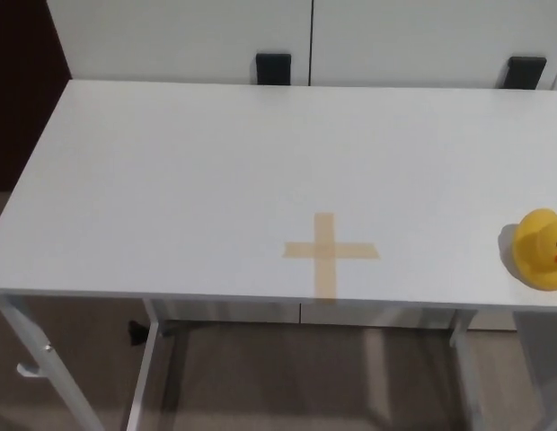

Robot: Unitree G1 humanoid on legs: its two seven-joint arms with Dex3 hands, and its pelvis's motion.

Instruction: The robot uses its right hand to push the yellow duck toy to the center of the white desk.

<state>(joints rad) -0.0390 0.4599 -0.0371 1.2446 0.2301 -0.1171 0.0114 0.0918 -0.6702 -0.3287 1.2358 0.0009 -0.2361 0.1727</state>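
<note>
A yellow duck toy point(540, 249) with an orange beak stands on the white desk point(189, 180) at the far right, close to the front edge and partly cut by the picture's border. A cross of tan tape point(330, 251) marks the desk to the duck's left, near the front edge. Neither of my hands shows in the head view.
White cabinet doors point(305, 36) rise behind the desk, with two black handles. The desk's white metal legs point(153, 359) stand below the front edge on a brown floor. A dark panel point(22, 81) lies at the far left.
</note>
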